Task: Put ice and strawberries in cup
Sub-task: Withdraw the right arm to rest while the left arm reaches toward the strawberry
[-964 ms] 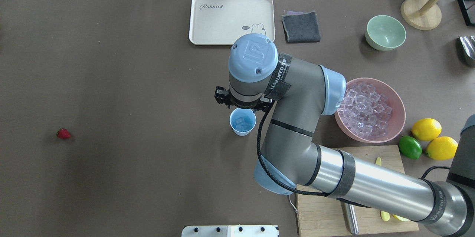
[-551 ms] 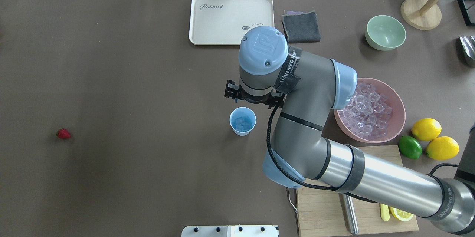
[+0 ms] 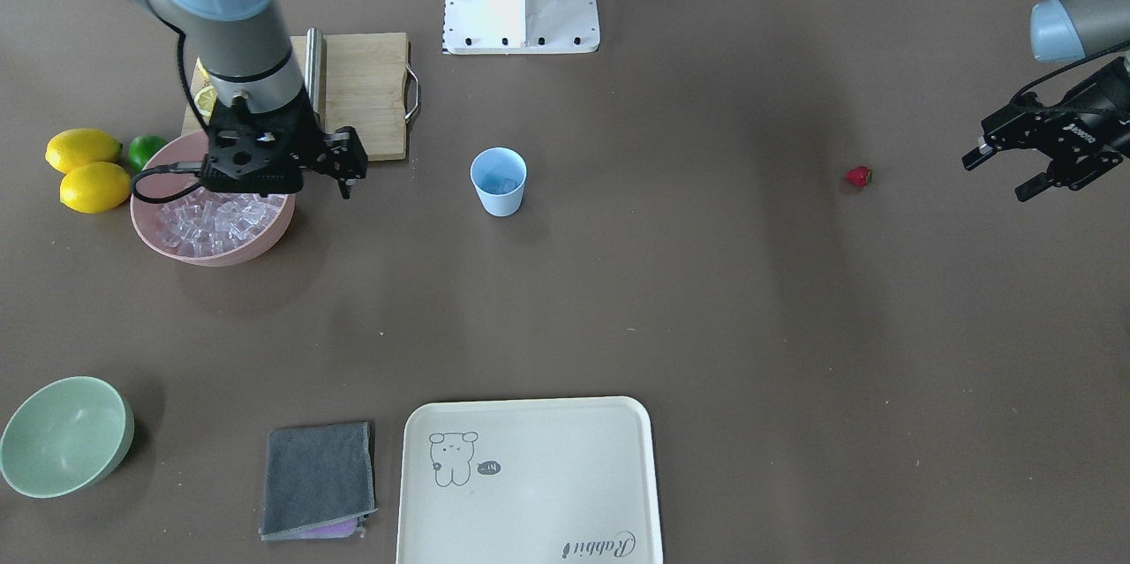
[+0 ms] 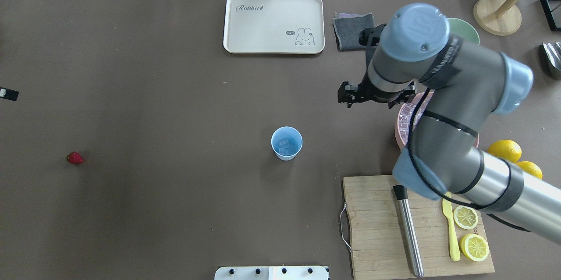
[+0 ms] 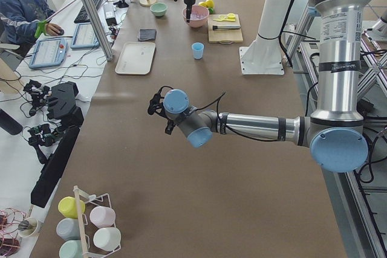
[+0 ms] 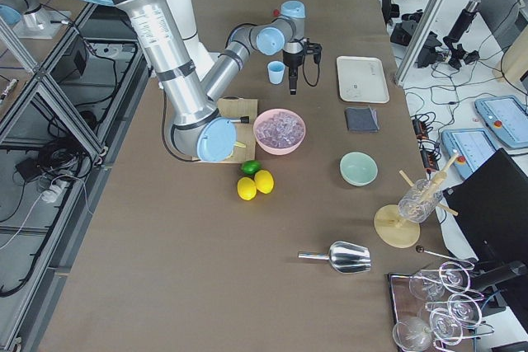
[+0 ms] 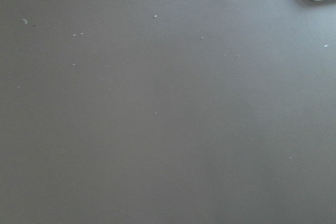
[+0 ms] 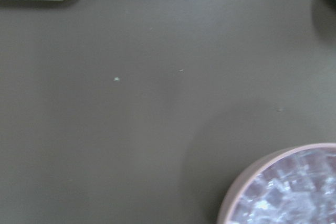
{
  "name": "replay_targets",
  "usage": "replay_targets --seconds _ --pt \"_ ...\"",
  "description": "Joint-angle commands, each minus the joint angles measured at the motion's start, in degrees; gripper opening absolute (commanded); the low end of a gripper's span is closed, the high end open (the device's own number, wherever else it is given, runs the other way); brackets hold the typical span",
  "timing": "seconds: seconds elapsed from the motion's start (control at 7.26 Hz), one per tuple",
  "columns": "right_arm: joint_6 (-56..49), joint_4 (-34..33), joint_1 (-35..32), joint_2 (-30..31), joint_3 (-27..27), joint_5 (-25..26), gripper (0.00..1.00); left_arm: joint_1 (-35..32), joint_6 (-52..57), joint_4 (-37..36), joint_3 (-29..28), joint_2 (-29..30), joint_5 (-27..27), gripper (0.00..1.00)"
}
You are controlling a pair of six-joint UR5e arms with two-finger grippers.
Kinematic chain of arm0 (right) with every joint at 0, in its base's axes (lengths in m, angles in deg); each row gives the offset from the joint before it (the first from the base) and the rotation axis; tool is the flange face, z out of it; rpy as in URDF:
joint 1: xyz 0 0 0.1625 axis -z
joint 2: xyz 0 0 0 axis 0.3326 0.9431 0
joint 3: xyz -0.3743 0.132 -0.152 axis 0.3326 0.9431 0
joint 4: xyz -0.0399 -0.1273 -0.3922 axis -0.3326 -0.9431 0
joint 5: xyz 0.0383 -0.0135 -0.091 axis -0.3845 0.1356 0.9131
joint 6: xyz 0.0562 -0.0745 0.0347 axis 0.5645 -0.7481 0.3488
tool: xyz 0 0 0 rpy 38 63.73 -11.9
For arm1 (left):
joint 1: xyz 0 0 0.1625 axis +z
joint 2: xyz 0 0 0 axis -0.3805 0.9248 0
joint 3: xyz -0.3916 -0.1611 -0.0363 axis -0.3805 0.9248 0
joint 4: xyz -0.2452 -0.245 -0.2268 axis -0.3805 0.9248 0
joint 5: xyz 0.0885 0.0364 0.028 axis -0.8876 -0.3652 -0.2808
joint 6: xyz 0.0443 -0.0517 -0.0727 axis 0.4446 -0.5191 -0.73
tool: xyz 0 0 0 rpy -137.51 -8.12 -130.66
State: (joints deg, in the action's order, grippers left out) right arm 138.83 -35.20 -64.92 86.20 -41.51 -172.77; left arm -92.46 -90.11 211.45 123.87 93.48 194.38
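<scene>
"How far along are you?"

"Part way, I judge. The cup [image 4: 288, 156] stands upright at the middle of the counter [image 4: 175, 96], with a few cubes of ice [image 4: 285, 145] inside. The strawberry [image 4: 75, 157] lies on the bare surface near the counter's left end, well apart from the cup, so the berry is what's left. My left gripper [image 3: 996, 180] hangs near it, fingers apart and empty. My right gripper [image 3: 281, 171] hovers at the rim of the pink bowl [image 3: 221, 257] toward the right end. Its fingers look spread, with nothing between them."

"Anything to read?"

"The tray [image 4: 271, 26] at the far edge says 'Rabbit' in script. Beside its bunny [image 4: 305, 37] is a speech bubble [image 4: 289, 33] too small to read. My right arm's wrist cap [image 4: 415, 26] bears an embossed logo."
</scene>
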Motion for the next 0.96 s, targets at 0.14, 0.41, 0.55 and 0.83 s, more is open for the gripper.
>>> replay_targets --seconds 0.14,0.41,0.55,0.83 --pt "-21.3 8.7 -15.5 15.0 -0.4 -11.2 1.00 10.9 -5.3 1.7 0.2 0.4 -15.6 0.99" --pt "-35.1 8.7 -25.5 23.0 0.5 -15.6 1.00 14.4 -6.2 0.9 0.1 0.4 -19.8 0.98" --pt "-42.0 8.7 -29.6 26.8 1.3 -15.8 1.00 16.8 -6.2 0.9 0.1 -0.1 -22.3 0.98" --pt "-52.9 8.7 -37.6 31.3 3.3 -15.7 1.00 21.1 -6.2 0.8 0.2 -1.0 -26.7 0.98"
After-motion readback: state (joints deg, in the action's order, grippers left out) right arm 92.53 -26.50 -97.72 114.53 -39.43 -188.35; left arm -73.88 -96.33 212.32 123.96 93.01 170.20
